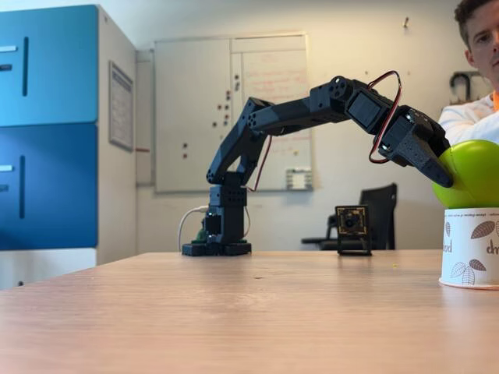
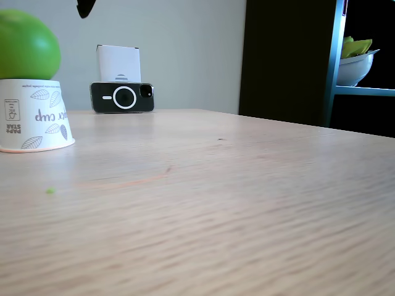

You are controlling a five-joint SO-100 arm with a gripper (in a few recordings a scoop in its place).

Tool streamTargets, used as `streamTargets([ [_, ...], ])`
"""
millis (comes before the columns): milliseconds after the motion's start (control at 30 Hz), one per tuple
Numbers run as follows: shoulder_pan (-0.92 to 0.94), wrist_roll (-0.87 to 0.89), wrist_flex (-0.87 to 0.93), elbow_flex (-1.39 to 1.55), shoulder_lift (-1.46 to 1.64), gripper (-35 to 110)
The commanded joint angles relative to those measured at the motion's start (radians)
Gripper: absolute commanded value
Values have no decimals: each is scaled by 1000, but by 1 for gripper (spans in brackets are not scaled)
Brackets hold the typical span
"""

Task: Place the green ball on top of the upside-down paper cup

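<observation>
The green ball [image 1: 472, 173] rests on top of the upside-down paper cup [image 1: 470, 248] at the right edge of a fixed view; the ball [image 2: 24, 46] and the cup [image 2: 34, 116] also sit at the left edge of a fixed view. The black arm reaches over from the left, and my gripper [image 1: 444, 173] is at the ball's upper left side, one finger lying across it. From the other side, a black fingertip [image 2: 86, 7] hangs above and to the right of the ball with a gap between them. The jaws look open.
A small camera on a stand [image 1: 352, 228] sits on the wooden table [image 1: 234, 312] between the arm's base and the cup. A phone [image 2: 122, 97] leans against a white box [image 2: 118, 63]. A person [image 1: 477, 109] sits behind the cup. A dark shelf holds a bowl [image 2: 355, 66].
</observation>
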Motion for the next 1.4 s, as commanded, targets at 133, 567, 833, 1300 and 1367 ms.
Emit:
streamTargets([
  [133,117,-14,0,345,454,39],
  [567,568,-23,-6,1335,1382,7],
  [833,707,-40,117,1914,1922,0],
  [1300,719,-98,460,2154,2160,0],
  [1367,726,-98,518,2154,2181,0],
])
